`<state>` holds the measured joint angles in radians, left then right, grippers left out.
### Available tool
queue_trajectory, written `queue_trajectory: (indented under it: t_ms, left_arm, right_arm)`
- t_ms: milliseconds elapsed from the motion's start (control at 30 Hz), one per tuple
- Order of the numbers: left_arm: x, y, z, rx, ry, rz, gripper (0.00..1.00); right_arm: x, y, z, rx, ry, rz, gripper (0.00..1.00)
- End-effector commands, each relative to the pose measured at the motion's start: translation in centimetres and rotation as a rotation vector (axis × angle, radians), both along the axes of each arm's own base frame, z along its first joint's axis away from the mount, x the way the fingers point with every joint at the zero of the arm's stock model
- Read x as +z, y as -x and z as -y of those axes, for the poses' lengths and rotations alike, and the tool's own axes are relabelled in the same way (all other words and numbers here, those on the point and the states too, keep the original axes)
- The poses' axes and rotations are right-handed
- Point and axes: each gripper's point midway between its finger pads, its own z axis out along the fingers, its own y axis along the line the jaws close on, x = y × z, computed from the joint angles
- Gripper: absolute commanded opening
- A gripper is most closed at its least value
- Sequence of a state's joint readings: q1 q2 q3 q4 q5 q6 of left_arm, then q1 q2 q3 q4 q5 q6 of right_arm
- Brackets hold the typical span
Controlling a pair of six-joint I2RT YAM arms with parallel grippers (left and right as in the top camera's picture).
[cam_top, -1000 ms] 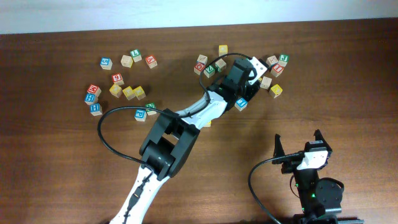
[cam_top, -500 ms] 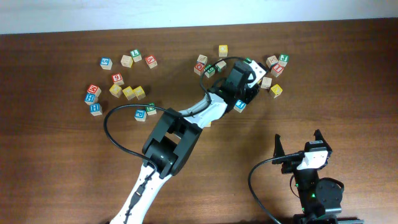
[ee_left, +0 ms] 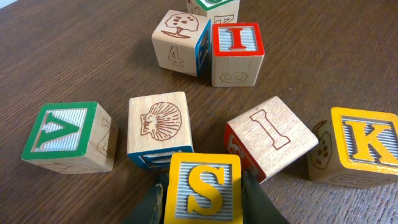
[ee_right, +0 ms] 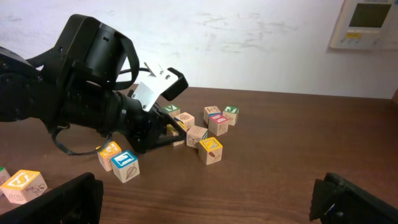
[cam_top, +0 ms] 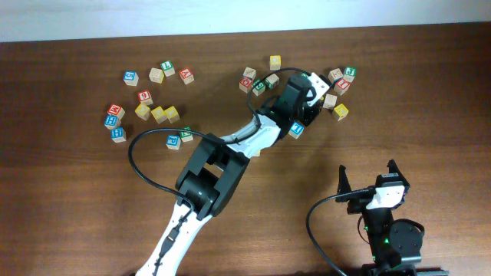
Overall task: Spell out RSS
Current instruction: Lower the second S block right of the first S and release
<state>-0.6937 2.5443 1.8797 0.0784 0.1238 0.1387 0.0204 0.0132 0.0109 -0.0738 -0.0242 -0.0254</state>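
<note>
Left wrist view: the left gripper (ee_left: 204, 210) has its jaws closed in on a yellow S cube (ee_left: 202, 183), one finger against each side. The cube sits just in front of a shell cube (ee_left: 158, 127) and a tilted red I cube (ee_left: 270, 134). The table (ee_left: 74, 56) is dark brown wood, scattered with cubes. The right wrist view shows a white wall (ee_right: 249, 37) behind it, bearing a pale control panel (ee_right: 367, 23). The right gripper (cam_top: 368, 176) gapes wide and empty, well apart from the cubes.
</note>
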Motion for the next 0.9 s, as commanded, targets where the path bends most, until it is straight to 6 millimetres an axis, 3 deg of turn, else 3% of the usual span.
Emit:
queue_trajectory:
  t_ms: [0, 133, 367, 600, 667, 867]
  left_arm:
    - [-0.6, -0.1, 0.1, -0.008, -0.005, -0.007, 0.15]
    - [0.7, 0.1, 0.0, 0.003, 0.006, -0.025, 0.13]
    - [5.2, 1.1, -0.9, 0.014, -0.002, -0.060, 0.04]
    - [12.7, 3.1, -2.5, 0.014, -0.006, -0.064, 0.00]
    - [13.8, 3.9, -3.3, 0.015, -0.021, -0.082, 0.01]
    - [14.1, 6.3, -7.0, 0.052, -0.114, -0.214, 0.00]
  right_arm:
    - [-0.4, 0.0, -0.1, 0.004, -0.003, -0.010, 0.98]
    - [-0.4, 0.0, -0.1, 0.004, -0.003, -0.010, 0.98]
    - [-0.4, 0.0, -0.1, 0.004, -0.003, -0.010, 0.98]
    - [-0.4, 0.0, -0.1, 0.004, -0.003, -0.010, 0.98]
    - [-0.4, 0.0, -0.1, 0.004, -0.003, -0.010, 0.98]
    - [-0.4, 0.0, -0.1, 0.004, -0.003, -0.010, 0.98]
